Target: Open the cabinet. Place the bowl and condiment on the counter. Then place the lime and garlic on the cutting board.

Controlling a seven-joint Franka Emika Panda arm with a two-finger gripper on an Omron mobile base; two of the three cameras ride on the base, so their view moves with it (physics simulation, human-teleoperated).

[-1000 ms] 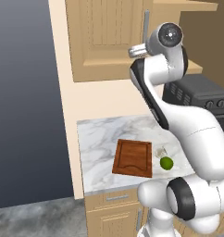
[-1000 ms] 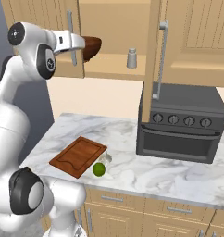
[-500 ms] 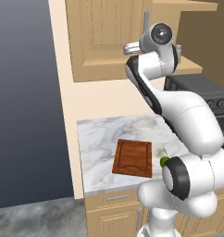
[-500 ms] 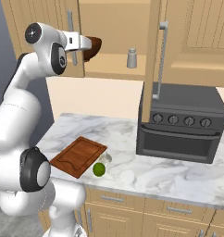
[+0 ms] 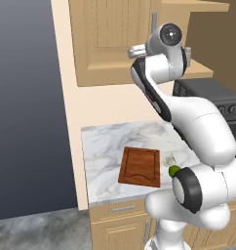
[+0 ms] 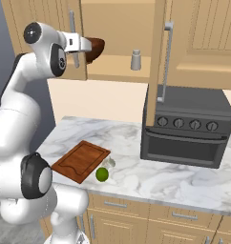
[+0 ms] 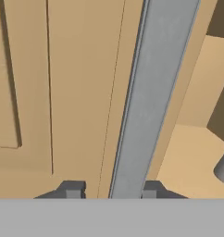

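Cabinet (image 6: 194, 43) is up on the wall above the counter (image 6: 151, 174). Right door (image 6: 196, 45) is swung out, edge-on over the oven (image 6: 186, 126); left door (image 5: 110, 39) looks flat, can't tell if it's fully closed. Shelf inside is exposed.

Gripper (image 7: 111, 189) is at the left door's grey bar handle (image 7: 153, 92). Hand view: fingers (image 7: 72, 189) spread, one tip either side of the bar, handle running up between them. Can't tell if the pads touch it; not clamped as far as I can see. In the right base view the hand (image 6: 79, 44) sits at the handle (image 6: 72, 33), arm reaching up from lower left.

Bowl (image 6: 94, 47) is on the cabinet shelf, just behind and right of the hand, partly hidden by it. Condiment (image 6: 135, 59) is upright on the same shelf, right of the bowl, apart from it.

Cutting board (image 6: 80, 160) lies flat on the counter's left part, nothing on it. Lime (image 6: 102, 174) is on the counter just off the board's near right corner. Garlic (image 6: 109, 163) is just behind the lime, beside the board's right edge; whether it touches the lime is unclear. Left base view: board (image 5: 140, 167) is centre counter, lime (image 5: 174, 170) and garlic (image 5: 167, 160) to its right, lime partly behind the arm.

Oven is on the counter's right half, well clear of the board.
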